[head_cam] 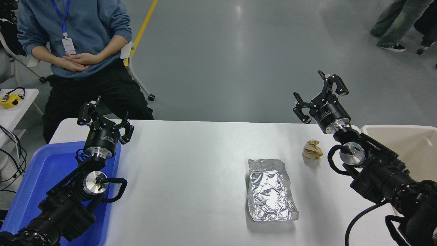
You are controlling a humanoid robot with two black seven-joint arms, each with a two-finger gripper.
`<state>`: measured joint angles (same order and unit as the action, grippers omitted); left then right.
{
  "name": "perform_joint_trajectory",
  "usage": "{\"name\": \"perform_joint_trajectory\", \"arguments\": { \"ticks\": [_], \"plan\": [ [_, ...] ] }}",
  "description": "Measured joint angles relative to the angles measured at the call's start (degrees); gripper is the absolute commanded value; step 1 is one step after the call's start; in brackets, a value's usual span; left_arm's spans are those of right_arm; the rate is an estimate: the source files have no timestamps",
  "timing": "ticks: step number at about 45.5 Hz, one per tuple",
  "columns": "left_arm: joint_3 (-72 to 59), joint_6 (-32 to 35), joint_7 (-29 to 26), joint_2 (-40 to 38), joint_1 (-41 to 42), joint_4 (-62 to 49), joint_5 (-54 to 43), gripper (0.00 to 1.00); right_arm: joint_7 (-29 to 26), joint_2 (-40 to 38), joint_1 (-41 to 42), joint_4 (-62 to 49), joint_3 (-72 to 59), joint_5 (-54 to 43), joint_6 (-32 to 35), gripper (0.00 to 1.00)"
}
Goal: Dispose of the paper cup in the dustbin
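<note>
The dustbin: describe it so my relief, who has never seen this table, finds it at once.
Start at the white table and go to its right edge, behind the robot's right arm. The dustbin stands there, a large cream rectangular tub with a rounded rim. The blue tray is at the opposite end, and the foil tray is crinkled silver, lying on the tabletop.

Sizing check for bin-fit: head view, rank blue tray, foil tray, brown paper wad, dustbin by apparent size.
1. blue tray, partly under the left arm and cut by the frame edge.
2. foil tray, fully visible.
3. brown paper wad, clearly smallest.
Unranked: dustbin, mostly hidden by the right arm and cropped at the picture's right.
</note>
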<state>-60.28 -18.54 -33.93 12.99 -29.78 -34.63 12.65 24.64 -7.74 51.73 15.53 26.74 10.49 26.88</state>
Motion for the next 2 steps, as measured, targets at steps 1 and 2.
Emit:
{"name": "perform_joint_trajectory", "arguments": {
  "ticks": [1, 2],
  "plan": [
    [0.0, 0.0, 0.0, 0.0, 0.0, 0.0, 0.0, 1.00, 0.0, -0.1, 0.0, 0.0, 0.0, -0.1, 0.0, 1.00],
    [0.0, 0.0, 0.0, 0.0, 0.0, 0.0, 0.0, 1.00, 0.0, -0.1, 0.0, 0.0, 0.0, -0.1, 0.0, 1.00]
  ]
}}
